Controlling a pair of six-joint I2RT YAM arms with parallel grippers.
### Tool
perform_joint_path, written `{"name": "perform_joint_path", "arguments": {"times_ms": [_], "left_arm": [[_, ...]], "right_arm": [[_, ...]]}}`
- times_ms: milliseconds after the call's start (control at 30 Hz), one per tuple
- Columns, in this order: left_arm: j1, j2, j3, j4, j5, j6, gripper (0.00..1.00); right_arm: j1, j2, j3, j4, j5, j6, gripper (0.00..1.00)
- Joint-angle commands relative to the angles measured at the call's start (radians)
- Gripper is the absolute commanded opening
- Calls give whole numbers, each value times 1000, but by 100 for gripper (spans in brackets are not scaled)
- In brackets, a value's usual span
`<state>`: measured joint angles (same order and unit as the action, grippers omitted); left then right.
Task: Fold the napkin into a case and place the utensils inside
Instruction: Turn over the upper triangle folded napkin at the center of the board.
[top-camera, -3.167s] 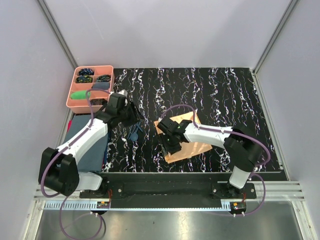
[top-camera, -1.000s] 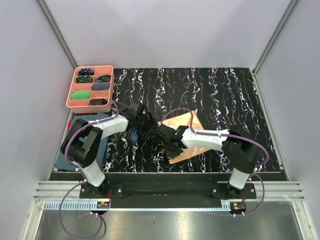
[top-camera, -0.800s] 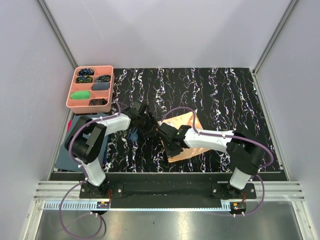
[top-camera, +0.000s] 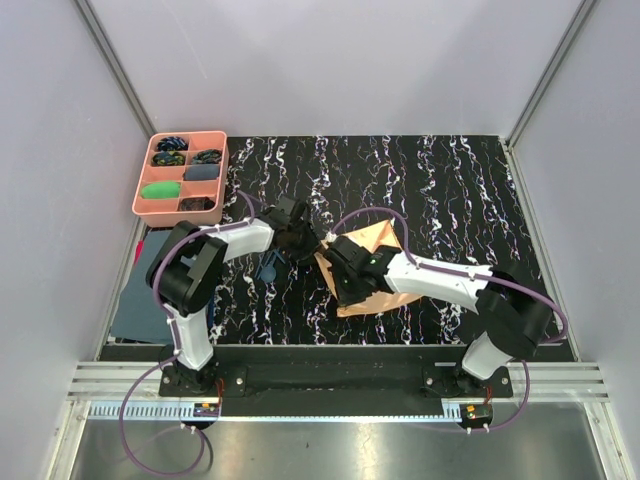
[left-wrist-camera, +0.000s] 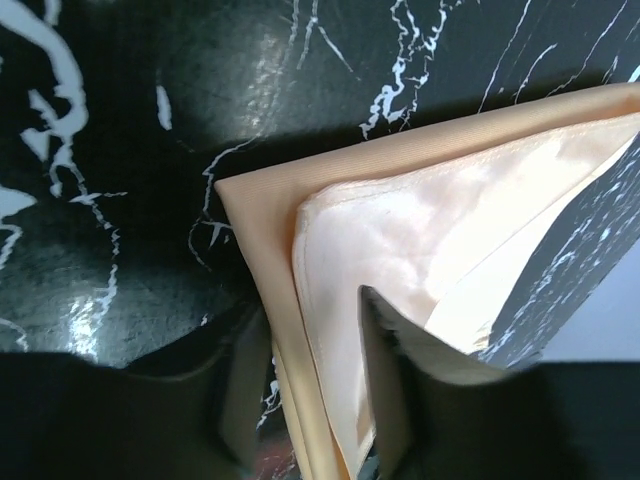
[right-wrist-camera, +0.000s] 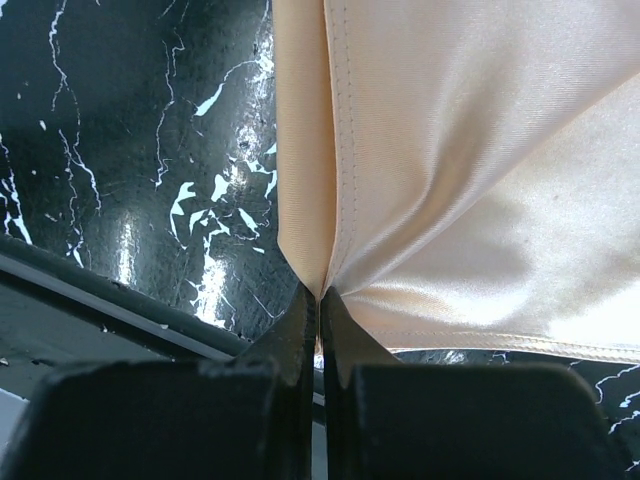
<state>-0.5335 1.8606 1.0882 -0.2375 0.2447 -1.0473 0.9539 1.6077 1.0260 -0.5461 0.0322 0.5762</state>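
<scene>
The peach-orange napkin lies folded in layers on the black marbled table, near the centre. My right gripper is at its near-left corner and is shut on that corner, with the napkin fanning out beyond the gripper. My left gripper is at the napkin's far-left corner. In the left wrist view this gripper straddles the layered edge of the napkin, jaws still apart. Dark blue utensils lie on the table just left of the napkin, under the left arm.
A pink compartment tray with small coloured bundles stands at the far left. A dark blue-grey cloth lies along the near-left table edge. Both arms cross close together over the middle of the marbled table.
My left gripper has moved right onto the napkin's far-left corner and its jaws have narrowed. The right gripper has closed on its corner and has shifted slightly right with the napkin.
</scene>
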Motion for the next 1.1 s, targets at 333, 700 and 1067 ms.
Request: {"name": "perform_joint_path", "arguments": {"times_ms": [333, 700, 1067], "left_arm": [[-5, -104, 197, -129, -153, 214, 0], [95, -328, 165, -229, -148, 271, 0], [146, -597, 262, -299, -321, 363, 0]], "right_arm": [[-30, -88, -18, 40, -57, -84, 0], [-27, -40, 156, 121, -328, -95, 0], [3, 37, 289, 452, -747, 83, 0]]}}
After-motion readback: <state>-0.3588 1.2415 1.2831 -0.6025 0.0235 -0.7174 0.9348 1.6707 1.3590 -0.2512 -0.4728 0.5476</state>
